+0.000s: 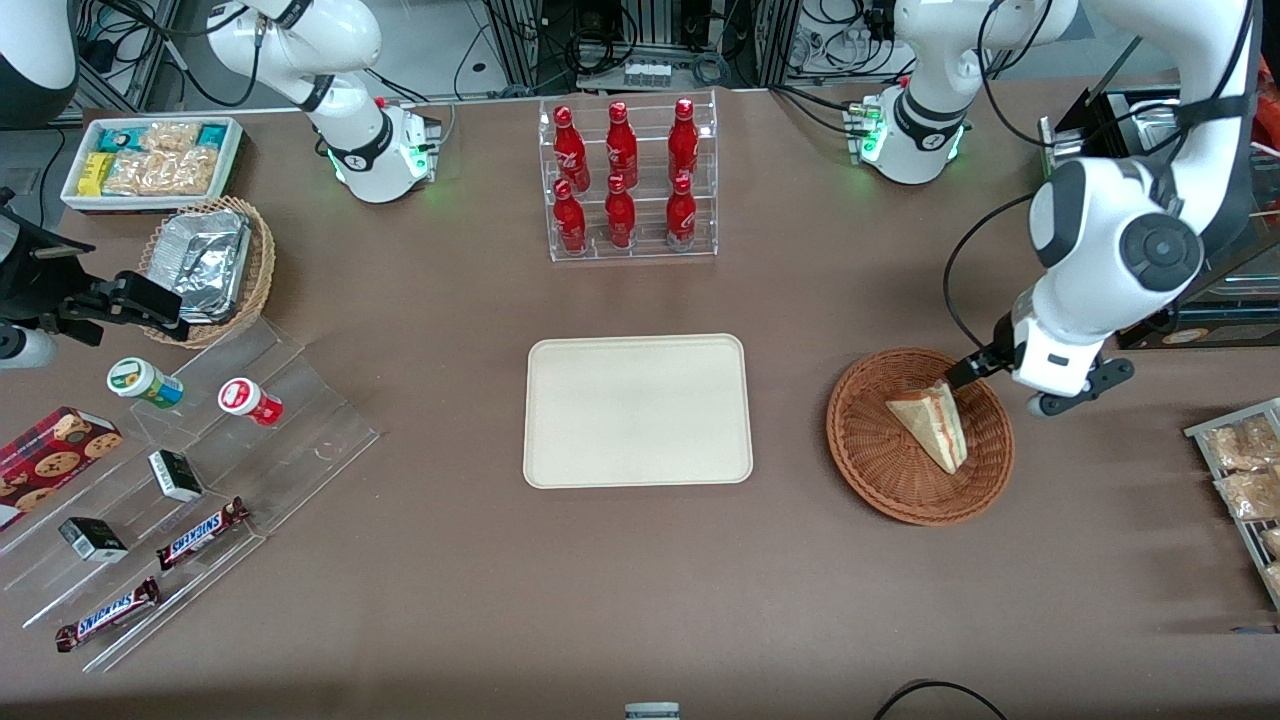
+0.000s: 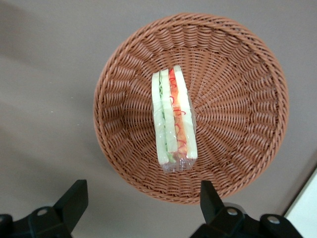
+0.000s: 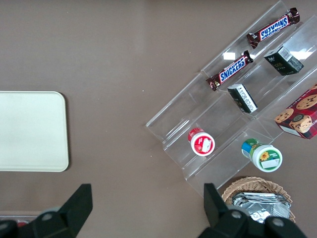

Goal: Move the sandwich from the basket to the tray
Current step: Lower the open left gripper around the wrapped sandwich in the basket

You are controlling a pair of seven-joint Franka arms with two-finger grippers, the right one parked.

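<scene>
Sandwich [image 1: 932, 421] lies in the reddish-brown wicker basket [image 1: 880, 470], a triangular wedge of pale bread, its cut edge of red, orange and green layers plain in the left wrist view [image 2: 173, 116]. In that view it rests near the middle of the basket [image 2: 237, 99], wrapped in clear film. The hand [image 2: 141, 208] hangs above the basket with its two dark fingers [image 2: 74, 201] spread wide and nothing between them; the sandwich sits apart from both. From the front, the hand [image 1: 1000, 372] is at the basket's rim on the side farther from the camera, toward the working arm's end of the bench [image 1: 640, 580]. The cream tray [image 1: 638, 410] lies flat near the middle of the bench, well apart from the basket. Farther from the camera than the tray stands a clear rack of red bottles [image 1: 626, 180].
</scene>
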